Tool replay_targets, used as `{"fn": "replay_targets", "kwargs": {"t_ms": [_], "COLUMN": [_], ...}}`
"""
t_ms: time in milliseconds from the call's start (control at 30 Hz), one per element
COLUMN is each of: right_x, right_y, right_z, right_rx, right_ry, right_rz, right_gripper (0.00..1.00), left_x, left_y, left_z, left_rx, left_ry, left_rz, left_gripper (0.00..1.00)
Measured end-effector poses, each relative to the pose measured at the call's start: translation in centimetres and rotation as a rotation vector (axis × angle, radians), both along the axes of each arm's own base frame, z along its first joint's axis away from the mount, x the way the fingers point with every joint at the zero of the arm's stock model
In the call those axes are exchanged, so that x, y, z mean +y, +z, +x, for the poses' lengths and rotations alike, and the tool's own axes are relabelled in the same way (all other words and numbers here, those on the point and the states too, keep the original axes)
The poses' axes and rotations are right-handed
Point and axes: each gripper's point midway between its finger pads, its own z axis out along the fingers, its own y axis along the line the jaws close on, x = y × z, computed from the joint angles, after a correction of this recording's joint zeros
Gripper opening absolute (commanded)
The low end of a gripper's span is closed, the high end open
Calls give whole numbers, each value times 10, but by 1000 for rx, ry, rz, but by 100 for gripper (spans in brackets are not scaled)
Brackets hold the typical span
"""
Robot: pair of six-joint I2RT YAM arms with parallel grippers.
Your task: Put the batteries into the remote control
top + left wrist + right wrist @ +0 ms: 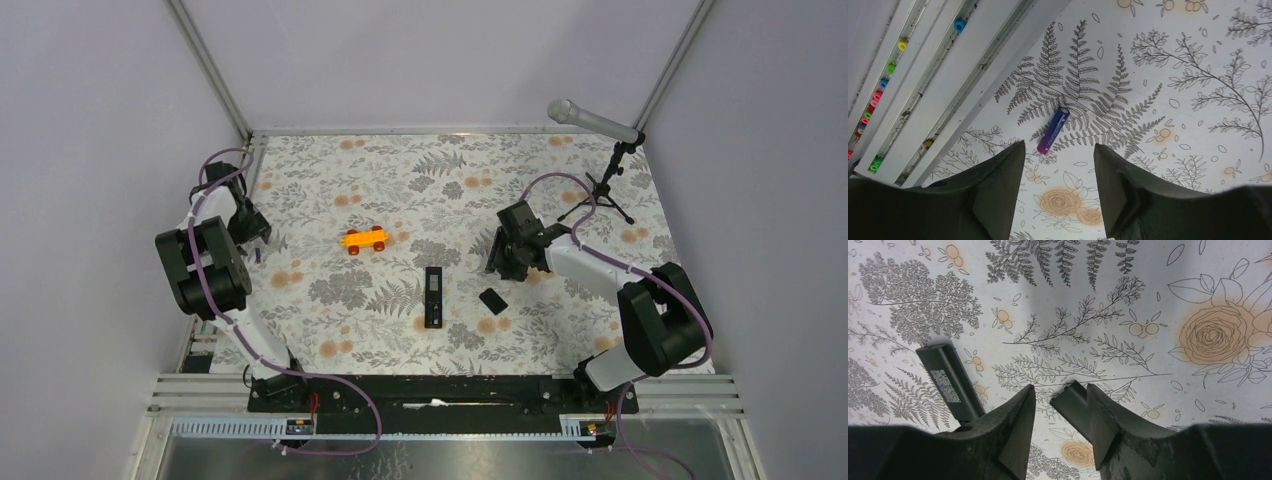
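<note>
The purplish-blue battery (1053, 130) lies flat at the worktop's left edge, beside the white side rail (973, 75). The left gripper (1058, 150) hangs just short of it, jaws parted and empty. Best bet: ease forward, square the jaws across the cylinder and pinch mid-length so it can't roll.

The remote control (433, 297) waits mid-worktop, well apart. The right gripper (1060, 390), jaws part-open and holding nothing, hovers by the small black cover (492, 299). The orange toy car (365, 240) looks close to the carry path.
</note>
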Motion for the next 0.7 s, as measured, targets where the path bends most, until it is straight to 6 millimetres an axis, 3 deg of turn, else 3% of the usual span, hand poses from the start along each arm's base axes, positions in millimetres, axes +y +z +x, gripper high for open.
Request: {"fn": "replay_targets", "kwargs": {"t_ms": [300, 533, 700], "right_x": [1, 2, 2], "right_y": [-8, -7, -7], "right_z": [0, 2, 2], "right_rx": [27, 21, 21], "right_ry": [-1, 0, -1], "right_rz": [11, 16, 16], "right_gripper": [48, 47, 47], "left_x": [8, 5, 3], "left_y": [-21, -29, -30], "left_z": [-5, -6, -5], "left_rx": [48, 45, 39], "left_ry": [9, -5, -10], "left_rz": [-41, -108, -121], "left_gripper": [50, 37, 23]}}
